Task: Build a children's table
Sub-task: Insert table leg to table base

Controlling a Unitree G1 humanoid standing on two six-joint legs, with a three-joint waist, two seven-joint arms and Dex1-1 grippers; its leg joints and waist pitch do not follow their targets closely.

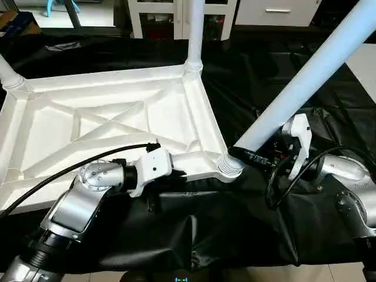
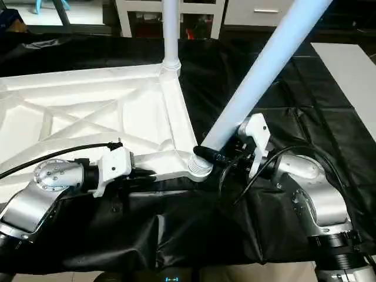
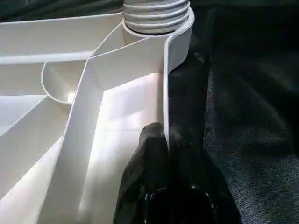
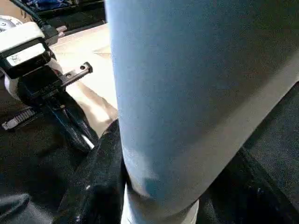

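Note:
The children's table lies upside down on the black cloth, its white X-ribbed tabletop [image 1: 106,117] facing up. One tube leg [image 1: 194,32] stands upright in the far right corner, and another leg [image 1: 8,75] rises at the far left corner. A third leg [image 1: 311,70] leans to the right, its lower end at the ribbed near right socket [image 1: 230,167]. My right gripper [image 1: 252,155] is shut on this leg just above the socket. My left gripper [image 1: 179,174] is shut on the tabletop's near rim [image 3: 164,84], with one black finger [image 3: 149,158] on each side of the wall.
Black cloth [image 1: 235,229] covers the work table up to its near edge. White cabinets [image 1: 176,14] stand behind it. A white panel [image 1: 365,64] lies at the far right. A black cable [image 1: 70,167] runs from my left wrist across the tabletop.

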